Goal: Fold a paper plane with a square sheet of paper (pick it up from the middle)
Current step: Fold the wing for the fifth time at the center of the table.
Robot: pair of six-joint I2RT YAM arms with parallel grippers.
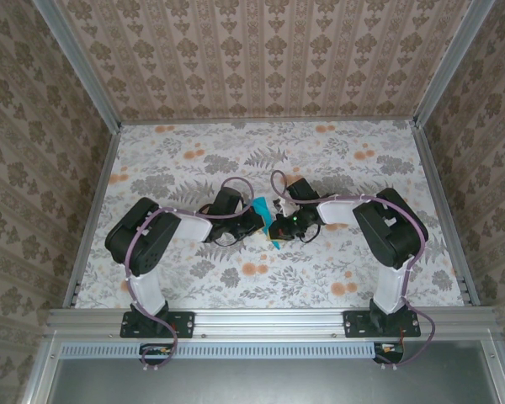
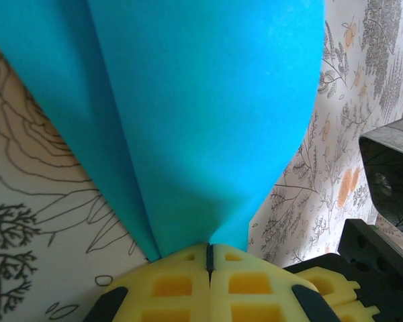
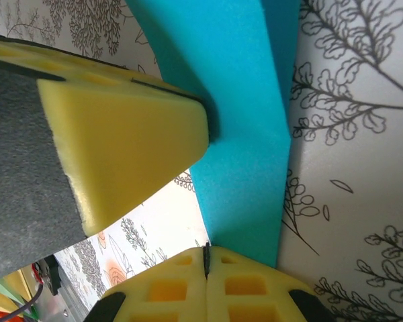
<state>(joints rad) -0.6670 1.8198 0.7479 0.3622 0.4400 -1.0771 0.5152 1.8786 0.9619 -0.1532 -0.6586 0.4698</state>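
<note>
**A:** What is the paper like?

**B:** The sheet of paper [image 2: 208, 121] is thin, smooth, plain teal. It is bent into a soft trough with one sharp fold, and stands up between both arms near the middle of the table [image 1: 337, 160].

**A:** And the fingers?

**B:** The left gripper [image 2: 209, 253] has its yellow foam pads clamped together on the sheet's narrow end. The right gripper [image 3: 206, 253] pinches another edge, pads pressed flat.

**A:** Anything in the way?

**B:** Each gripper sits just beside the other, with purple cables [image 1: 236, 183] looping just behind them.

**A:** Room to move?

**B:** The floral tabletop stretches wide left, right and far. Patterned walls [image 1: 261, 59] close three sides, and a metal rail [image 1: 269, 318] runs along the near edge.
</note>
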